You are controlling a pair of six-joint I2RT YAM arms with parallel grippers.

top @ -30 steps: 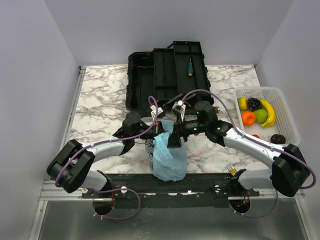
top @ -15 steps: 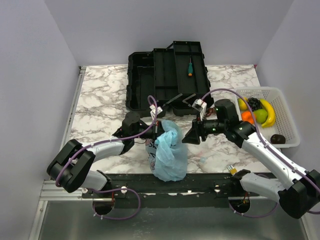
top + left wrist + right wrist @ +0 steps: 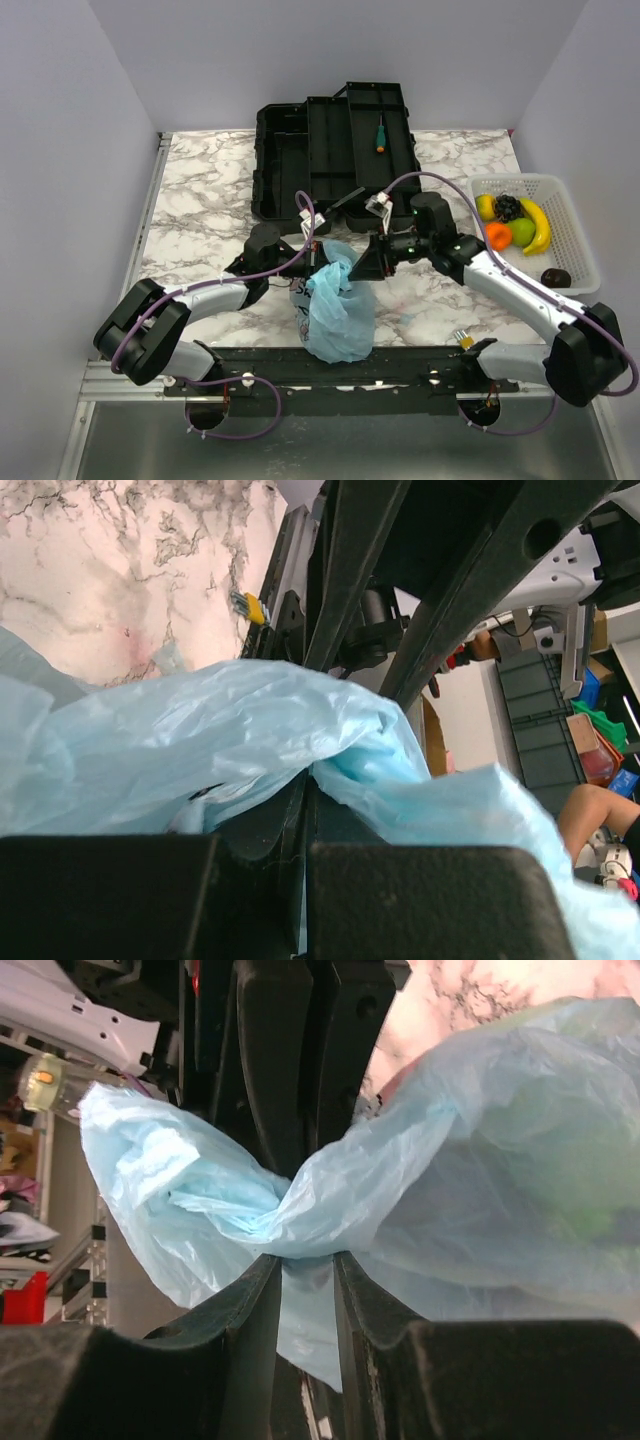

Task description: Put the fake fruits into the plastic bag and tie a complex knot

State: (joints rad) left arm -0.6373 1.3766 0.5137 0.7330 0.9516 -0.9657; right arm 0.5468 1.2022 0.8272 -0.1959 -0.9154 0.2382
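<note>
Plastic bag [image 3: 338, 318], light blue and crinkled, standing at the near edge of the marble table [image 3: 200, 200], midway between the two arm bases. Both arms reach inward to its upper part. The left gripper [image 3: 318, 262] meets the bag's far-left top. In the left wrist view its fingers [image 3: 420, 900] are pressed almost together, clenched on a fold of the blue film that runs down into the narrow slit between them. The right gripper [image 3: 364, 268] meets the top from the right. In the right wrist view its fingers [image 3: 250, 1310] clamp a gathered neck of the film, which fans out to either side above the pinch. A greenish shape shows faintly through the plastic at the right of that view; what it is cannot be told.

Fake fruits [image 3: 512, 228] lie in a white mesh basket [image 3: 578, 245] at the right edge of the table, well apart from the bag: a banana [image 3: 538, 228], an orange [image 3: 497, 236], a green one [image 3: 521, 232] and dark grapes [image 3: 508, 207]. An open black toolbox [image 3: 320, 160] sits at the far side, a green-handled screwdriver [image 3: 380, 134] lying in its right tray.
</note>
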